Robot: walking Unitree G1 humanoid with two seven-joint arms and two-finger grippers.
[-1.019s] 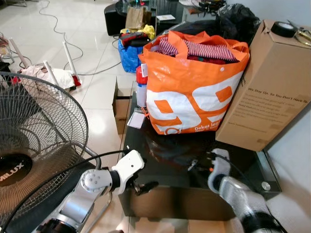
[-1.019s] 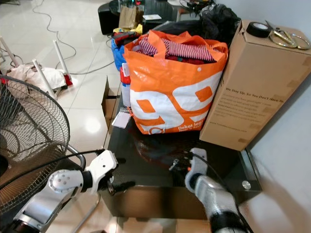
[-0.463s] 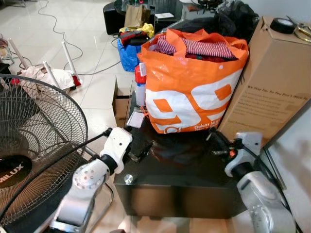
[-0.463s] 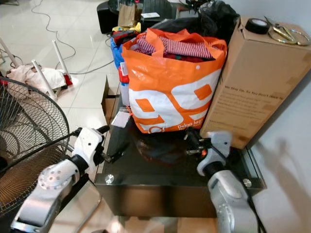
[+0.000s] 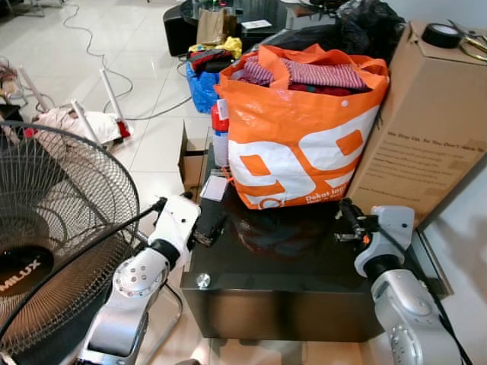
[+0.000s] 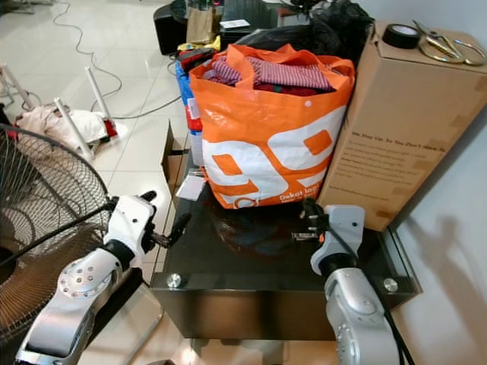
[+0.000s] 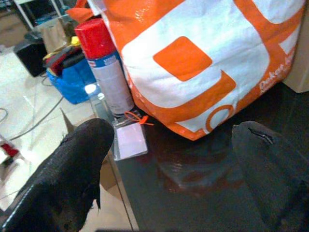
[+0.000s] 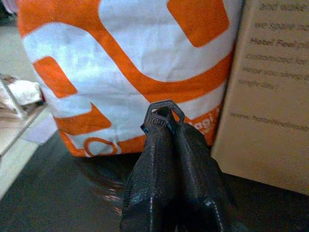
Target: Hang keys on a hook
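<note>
A: Right gripper (image 8: 169, 126): fingers pressed together, clamped on a dark key (image 8: 162, 116) whose bow pokes out past the fingertips. Held over the right part of the black glass bench (image 5: 289, 262), just in front of the orange bag (image 5: 300, 144) and near the cardboard box (image 5: 422, 129).

B: Left gripper (image 7: 169, 159)?

A: Spread wide, nothing between the fingers (image 7: 82, 164). Poised at the bench's left edge, near its front corner, fingers aimed toward the bag.

B: Nearest items ahead of that gripper?

A: White card with an orange string (image 7: 130, 140), flat on the bench's left rim. Just behind it, upright spray can with red cap (image 7: 104, 65), touching or nearly touching the bag's side.

B: Farther out?

A: Orange bag stuffed with striped clothing, standing mid-bench. Cardboard box upright against its right side, black tape roll (image 6: 401, 34) and scissors (image 6: 445, 46) on top. Standing fan (image 5: 53, 220) on the floor to the left. Blue bag (image 5: 202, 80) and a dark cable (image 5: 91, 46) on the tiled floor (image 5: 144, 144) beyond.
</note>
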